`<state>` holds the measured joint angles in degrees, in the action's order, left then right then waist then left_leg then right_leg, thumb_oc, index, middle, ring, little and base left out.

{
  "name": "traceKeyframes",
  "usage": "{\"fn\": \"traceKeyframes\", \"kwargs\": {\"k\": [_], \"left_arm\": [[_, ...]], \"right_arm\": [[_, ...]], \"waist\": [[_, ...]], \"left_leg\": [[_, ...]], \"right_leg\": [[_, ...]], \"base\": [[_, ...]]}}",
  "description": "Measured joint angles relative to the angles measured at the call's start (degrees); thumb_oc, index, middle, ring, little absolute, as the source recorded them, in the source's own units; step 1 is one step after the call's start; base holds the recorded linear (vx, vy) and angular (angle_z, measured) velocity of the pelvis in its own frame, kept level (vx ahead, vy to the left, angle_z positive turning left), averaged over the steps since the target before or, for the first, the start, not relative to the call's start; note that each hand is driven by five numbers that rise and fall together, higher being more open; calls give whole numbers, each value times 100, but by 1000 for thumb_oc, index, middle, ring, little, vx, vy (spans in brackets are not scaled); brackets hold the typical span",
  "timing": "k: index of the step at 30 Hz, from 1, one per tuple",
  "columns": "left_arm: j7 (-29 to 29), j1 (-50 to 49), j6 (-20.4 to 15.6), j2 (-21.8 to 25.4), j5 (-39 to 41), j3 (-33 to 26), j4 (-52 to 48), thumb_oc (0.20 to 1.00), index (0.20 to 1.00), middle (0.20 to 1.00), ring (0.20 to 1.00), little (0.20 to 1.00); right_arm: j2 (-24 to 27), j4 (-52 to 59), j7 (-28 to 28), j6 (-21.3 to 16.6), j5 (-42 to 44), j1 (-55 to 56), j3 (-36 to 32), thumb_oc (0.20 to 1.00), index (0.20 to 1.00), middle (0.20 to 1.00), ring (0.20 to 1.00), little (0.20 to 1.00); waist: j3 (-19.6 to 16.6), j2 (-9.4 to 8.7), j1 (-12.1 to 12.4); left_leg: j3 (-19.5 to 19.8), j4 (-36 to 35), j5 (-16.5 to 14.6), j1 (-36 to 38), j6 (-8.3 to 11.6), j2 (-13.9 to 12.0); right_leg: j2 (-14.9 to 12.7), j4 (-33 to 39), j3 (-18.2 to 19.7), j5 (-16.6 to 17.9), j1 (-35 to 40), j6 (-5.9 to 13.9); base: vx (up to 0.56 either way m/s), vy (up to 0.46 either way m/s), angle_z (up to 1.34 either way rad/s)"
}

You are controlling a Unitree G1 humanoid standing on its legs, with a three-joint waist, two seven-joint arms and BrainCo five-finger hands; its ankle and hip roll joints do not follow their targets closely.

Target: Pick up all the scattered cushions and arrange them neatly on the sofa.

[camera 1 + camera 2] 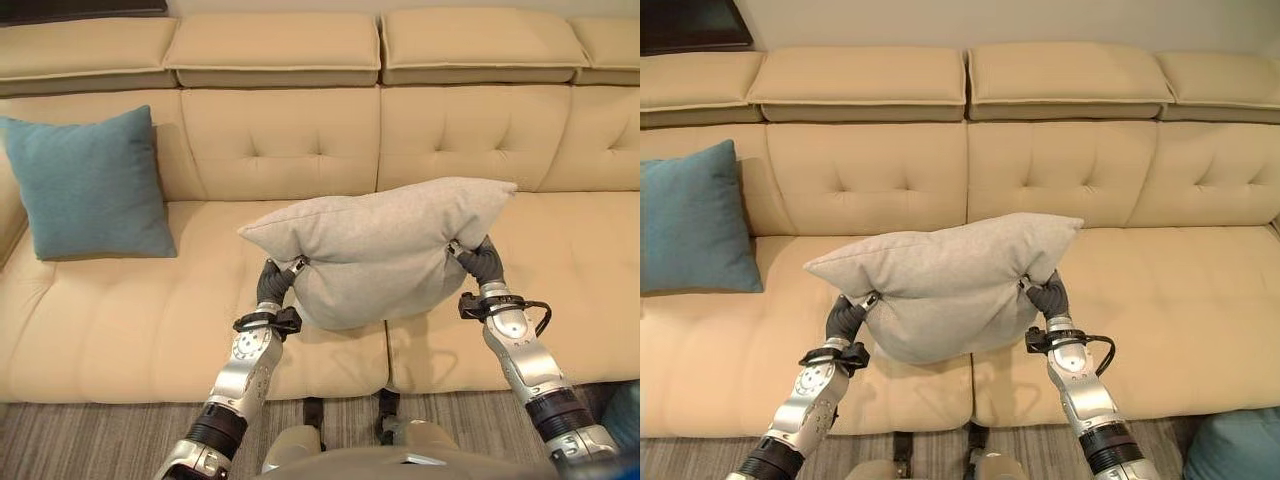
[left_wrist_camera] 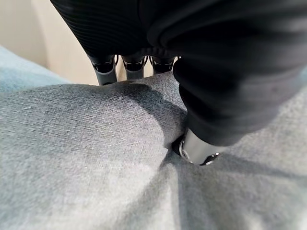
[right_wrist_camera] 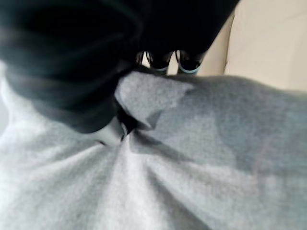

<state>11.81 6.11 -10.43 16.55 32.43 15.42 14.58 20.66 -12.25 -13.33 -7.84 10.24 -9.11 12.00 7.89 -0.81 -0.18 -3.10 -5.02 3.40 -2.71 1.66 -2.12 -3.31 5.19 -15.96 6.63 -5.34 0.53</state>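
Left hand (image 1: 272, 284): pinching the near left edge of the grey cushion (image 1: 380, 250) — thumb digging into the cloth, fingers (image 2: 105, 67) behind the cushion.
Right hand (image 1: 1047, 296): gripping the cushion's right edge the same way.
Grey cushion: hanging between both hands at frame centre, above the sofa (image 1: 120, 330) seat.
Blue cushion (image 1: 90, 185): leaning against the backrest, upper left — looking placed.
Progress: grey one is awaiting set-down.
Hard to tell: a blue shape (image 1: 1230, 445) at the lower right corner is being cut off, possibly another cushion.
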Motion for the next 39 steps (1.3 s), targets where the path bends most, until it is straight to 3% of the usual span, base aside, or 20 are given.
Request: {"fn": "traceKeyframes", "kwargs": {"k": [7, 12, 15, 22, 27, 32, 39], "left_arm": [[754, 1441, -83, 338, -191, -86, 112, 200, 200, 200, 200, 200], [1151, 3232, -180, 678, -216, 38, 1221, 200, 200, 200, 200, 200], [1256, 3709, -278, 808, -216, 56, 1546, 200, 200, 200, 200, 200], [1421, 5234, -367, 1133, -197, 718, 2716, 200, 200, 200, 200, 200], [1454, 5636, -397, 1145, -138, 834, 2797, 200, 200, 200, 200, 200], [1331, 6122, -516, 1088, 100, 1177, 3463, 200, 200, 200, 200, 200], [1306, 6214, -519, 1084, 291, 1301, 3501, 200, 200, 200, 200, 200]], "right_arm": [[-28, -404, -644, 9, -38, -1686, 310, 200, 200, 200, 200, 200], [71, -1357, -1059, 68, -35, -3285, 612, 200, 200, 200, 200, 200], [89, -1602, -1212, 67, -36, -3788, 670, 200, 200, 200, 200, 200], [413, -2447, -1490, 64, -9, -4932, 1061, 200, 200, 200, 200, 200], [682, -2643, -1631, 63, 48, -5432, 1205, 200, 200, 200, 200, 200], [841, -3214, -1717, 61, 210, -5998, 1585, 200, 200, 200, 200, 200], [918, -3207, -1838, 61, 209, -6067, 1656, 200, 200, 200, 200, 200]], "waist": [[-2, 2, 32], [3, 1, -16], [42, 42, -18], [95, 105, -18], [175, 203, -11], [172, 208, -19], [180, 214, -25]], "left_leg": [[-119, 41, 52, -356, -24, 32], [-138, 107, 250, -1153, -5, 17], [-144, 96, 303, -1373, 15, 0], [-139, -20, 477, -2051, 67, -27], [-84, -20, 517, -2405, 70, -44], [-38, -13, 519, -2789, 72, -34], [-16, -5, 531, -3119, 88, -33]], "right_leg": [[-25, 2, 126, 125, -407, 81], [-9, 4, 179, 340, -1184, 117], [22, 4, 234, 393, -1431, 77], [48, 5, 193, 487, -2155, 17], [53, 3, 103, 519, -2474, -22], [39, 2, 100, 520, -2840, -23], [36, 1, 104, 536, -3173, -45]], "base": [[-109, -7, -9], [-103, -15, -5], [-57, -6, -6], [-7, -3, 0], [-4, -8, 7], [-2, -17, 2], [2, -9, 0]]}}
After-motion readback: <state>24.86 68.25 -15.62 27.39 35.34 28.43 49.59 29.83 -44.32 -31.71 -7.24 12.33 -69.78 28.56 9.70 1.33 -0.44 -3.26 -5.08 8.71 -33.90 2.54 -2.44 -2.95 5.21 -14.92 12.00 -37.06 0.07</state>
